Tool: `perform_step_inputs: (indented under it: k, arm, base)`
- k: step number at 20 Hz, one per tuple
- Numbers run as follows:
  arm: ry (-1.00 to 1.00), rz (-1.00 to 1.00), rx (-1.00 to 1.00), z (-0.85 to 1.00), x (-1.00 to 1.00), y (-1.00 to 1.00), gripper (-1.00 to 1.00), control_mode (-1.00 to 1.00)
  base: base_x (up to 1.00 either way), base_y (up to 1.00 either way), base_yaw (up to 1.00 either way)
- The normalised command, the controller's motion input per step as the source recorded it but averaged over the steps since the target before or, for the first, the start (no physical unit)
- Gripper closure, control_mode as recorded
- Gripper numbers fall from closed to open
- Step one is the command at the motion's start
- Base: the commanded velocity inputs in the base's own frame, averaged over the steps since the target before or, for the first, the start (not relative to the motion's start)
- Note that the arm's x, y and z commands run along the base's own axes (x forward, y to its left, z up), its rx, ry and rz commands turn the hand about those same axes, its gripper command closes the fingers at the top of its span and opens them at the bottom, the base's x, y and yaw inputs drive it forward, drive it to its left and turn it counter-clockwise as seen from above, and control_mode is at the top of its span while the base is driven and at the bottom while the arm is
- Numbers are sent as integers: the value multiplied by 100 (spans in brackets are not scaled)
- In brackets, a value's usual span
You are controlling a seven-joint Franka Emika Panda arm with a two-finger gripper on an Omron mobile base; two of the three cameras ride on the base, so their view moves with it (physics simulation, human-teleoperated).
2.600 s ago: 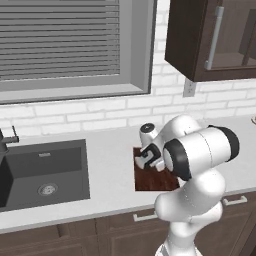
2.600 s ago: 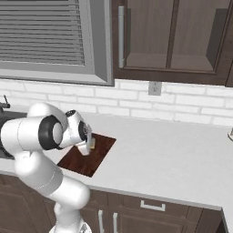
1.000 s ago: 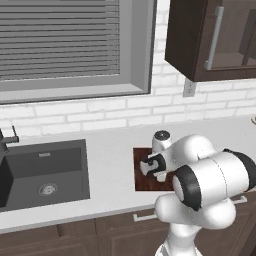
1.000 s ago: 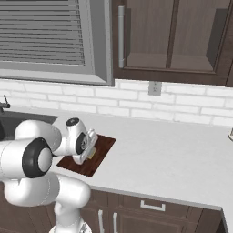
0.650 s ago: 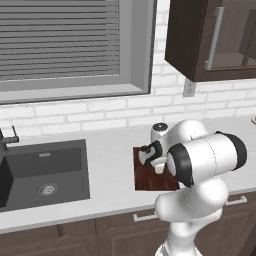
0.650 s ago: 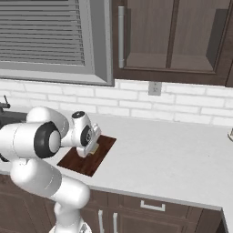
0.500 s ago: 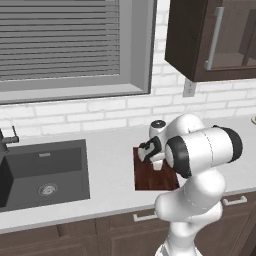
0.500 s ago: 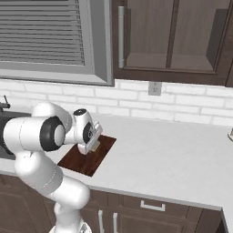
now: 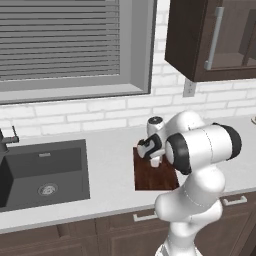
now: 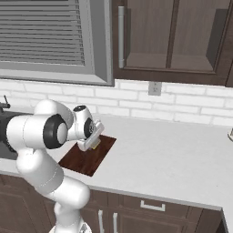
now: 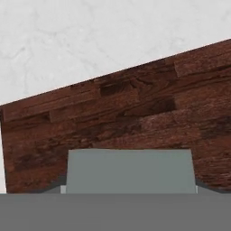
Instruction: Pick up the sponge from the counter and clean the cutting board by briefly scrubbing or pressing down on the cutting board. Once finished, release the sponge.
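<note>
Gripper (image 10: 94,144) hanging low over cutting board (image 10: 82,160), clamping sponge (image 11: 130,170) between its fingers — grey-green face filling bottom of hand view, yellow edge peeking out under hand in right base view. Board (image 9: 152,174) lying flat on counter (image 10: 173,159), just right of sink (image 9: 42,170), wood grain passing beneath sponge.

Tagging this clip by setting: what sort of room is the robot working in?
A kitchen, rendered in simulation. A dark sink basin is set into a long pale counter, dark wall cabinets hang above a white brick wall, and a wooden cutting board lies on the counter.
</note>
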Motion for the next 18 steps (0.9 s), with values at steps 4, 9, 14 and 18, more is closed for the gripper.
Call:
perform_step_inputs:
  k: [4, 9, 14, 18]
  arm:
    - [0, -7, 4, 0, -66, 0, 100, -100]
    - [0, -5, 1, -6, -18, 0, 100, -100]
    - [0, -2, 0, -31, 2, 0, 100, -100]
    - [-1, -6, 0, -31, 29, -2, 100, -100]
  base:
    - [0, 0, 0]
    - [0, 0, 0]
    - [0, 0, 0]
    - [0, 0, 0]
